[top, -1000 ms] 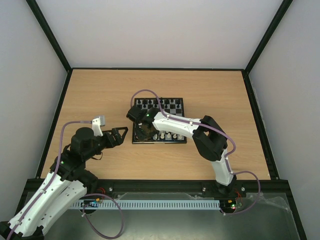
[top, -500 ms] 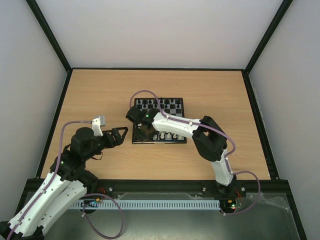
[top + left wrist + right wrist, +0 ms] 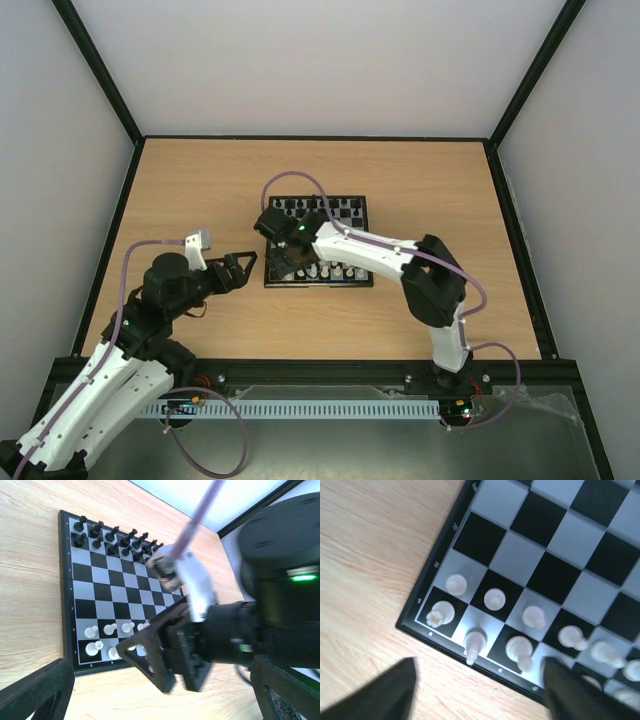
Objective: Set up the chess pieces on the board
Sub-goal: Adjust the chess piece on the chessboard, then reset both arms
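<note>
The board lies mid-table, with black figures along its far rows and cream-white chess pieces on its near rows. My right gripper hovers over the board's near left corner, open. In the right wrist view its fingers straddle a white piece standing free on the front row of the board, beside a rook in the corner. Pawns fill the row behind. My left gripper is open and empty, just left of the board over bare wood.
Black figures line the far rows of the board. In the left wrist view the right arm's gripper blocks much of the near row. Black-framed walls close in the wooden table on three sides.
My right gripper has opened and let go of the white piece, which now stands on the front row. The right arm has shifted slightly. The left arm has not moved.
</note>
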Robot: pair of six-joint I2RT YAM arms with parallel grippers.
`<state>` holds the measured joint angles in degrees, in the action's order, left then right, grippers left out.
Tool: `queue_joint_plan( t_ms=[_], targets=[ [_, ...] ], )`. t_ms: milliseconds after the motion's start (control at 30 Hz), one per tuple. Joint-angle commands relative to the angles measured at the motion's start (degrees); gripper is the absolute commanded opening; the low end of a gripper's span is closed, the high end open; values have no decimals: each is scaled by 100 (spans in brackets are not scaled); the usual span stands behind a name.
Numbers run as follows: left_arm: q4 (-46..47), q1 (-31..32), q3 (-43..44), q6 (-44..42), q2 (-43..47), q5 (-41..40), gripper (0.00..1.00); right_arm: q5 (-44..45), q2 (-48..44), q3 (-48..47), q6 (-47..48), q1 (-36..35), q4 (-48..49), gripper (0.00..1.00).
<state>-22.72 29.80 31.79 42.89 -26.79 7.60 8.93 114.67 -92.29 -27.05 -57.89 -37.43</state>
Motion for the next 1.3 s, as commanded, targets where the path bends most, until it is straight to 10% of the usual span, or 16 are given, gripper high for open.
queue_joint_plan(
  t_ms=[0, 267, 500, 833, 1267],
  targets=[
    [385, -39, 161, -27, -261, -351, 100, 549, -1117, 130, 53, -30, -69, 97],
    [765, -38, 371, -265, -1164, -2805, 100, 1193, -3500, 1459, 79, 1214, 455, 99],
    [1662, -178, 325, -503, -1949, -3349, 100, 1541, -4750, 2562, 383, 3042, 1241, 99],
    [2833, -1323, 433, -1298, -3393, -4357, 100, 1742, -4880, 5221, 480, 4469, 4395, 99],
    [5424, -2262, -574, -2699, -4465, -3361, 99, 3232, -4078, 6707, 642, 4758, 7202, 99]
  ],
)
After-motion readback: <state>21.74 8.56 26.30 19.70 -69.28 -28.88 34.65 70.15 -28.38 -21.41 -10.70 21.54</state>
